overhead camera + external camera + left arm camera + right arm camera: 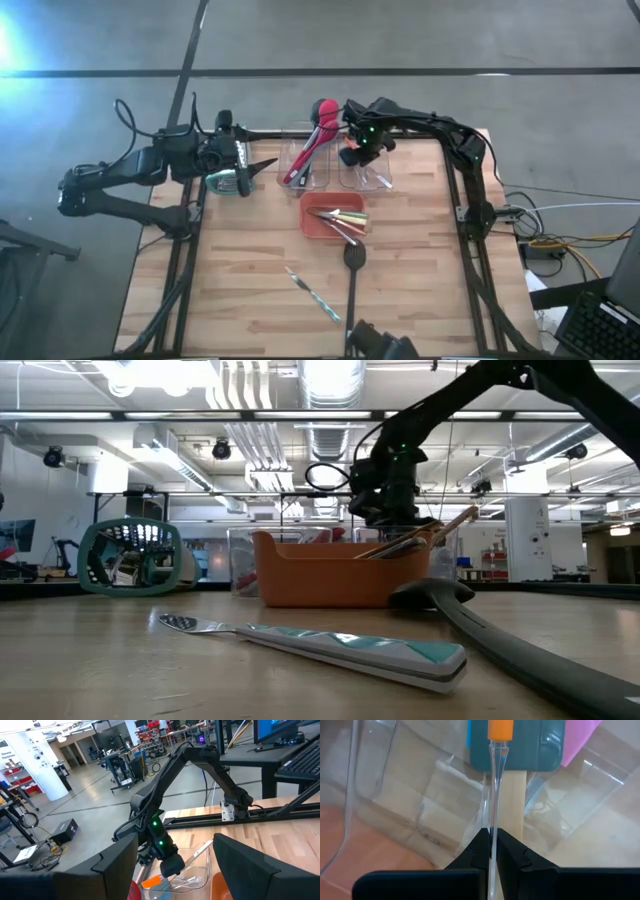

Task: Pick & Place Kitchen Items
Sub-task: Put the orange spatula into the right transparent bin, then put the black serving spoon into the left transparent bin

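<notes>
My right gripper [364, 146] hangs over the right clear tub [366, 172] at the far side, shut on a thin clear-handled tool with an orange head [500, 729]. In that tub lie a teal-bladed tool with a wooden handle [512, 795] and a pink piece [580, 735]. Red and black spoons [312, 135] stand in the left clear tub [305, 165]. Thin green-yellow-handled tools [340, 216] lie in the orange tray [312, 226]. A black spoon [352, 275] and a teal-handled tool [314, 293] lie on the table. My left gripper [268, 165] is open and empty by the grater [228, 183]. My right gripper pinches the tool's thin clear handle [492, 822] between its two fingertips [476, 851]. The fingers come from above, pointing down into the tub, and the handle runs on past their tips. The orange head hangs below, over the teal blade; whether it touches, I cannot tell.
The metal box grater with teal trim lies on its side at the table's far left, and shows in the low view [130, 555]. The two tubs stand side by side at the far edge, and the orange tray [340, 572] sits just in front of them.
</notes>
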Motion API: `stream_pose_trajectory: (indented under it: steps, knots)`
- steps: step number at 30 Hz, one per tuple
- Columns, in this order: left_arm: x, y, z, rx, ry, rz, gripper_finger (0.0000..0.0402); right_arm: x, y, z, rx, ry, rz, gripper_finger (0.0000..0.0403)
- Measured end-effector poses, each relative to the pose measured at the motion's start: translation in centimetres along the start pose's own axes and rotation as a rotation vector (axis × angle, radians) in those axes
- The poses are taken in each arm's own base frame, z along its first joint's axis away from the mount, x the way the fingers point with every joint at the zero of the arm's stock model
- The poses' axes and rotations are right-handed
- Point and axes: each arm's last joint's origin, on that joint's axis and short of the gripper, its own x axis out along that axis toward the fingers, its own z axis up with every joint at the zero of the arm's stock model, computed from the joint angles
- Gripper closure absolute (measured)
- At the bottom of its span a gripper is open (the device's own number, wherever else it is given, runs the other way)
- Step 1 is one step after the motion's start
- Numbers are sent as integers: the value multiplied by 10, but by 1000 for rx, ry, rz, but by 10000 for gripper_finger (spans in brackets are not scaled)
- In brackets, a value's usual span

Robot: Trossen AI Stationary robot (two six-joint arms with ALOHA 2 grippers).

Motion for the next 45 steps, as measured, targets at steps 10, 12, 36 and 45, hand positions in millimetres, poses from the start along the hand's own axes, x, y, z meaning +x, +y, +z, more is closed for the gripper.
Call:
stream_pose_trajectory:
  steps: [10, 12, 36, 45]
  knots:
    - [0, 0, 0, -4, 1, 0, 138, -4, 1, 5, -2, -33, -17, 368]
    - [0, 0, 0, -4, 4, -1, 138, -4, 1, 5, -7, -33, -18, 359]
    - [0, -3, -10, -1, 96, -26, 138, -118, 30, -69, -132, -340, 28, 255]
    - [8, -11, -31, 26, 188, -52, 138, -129, 106, -225, -249, -614, -40, 278]
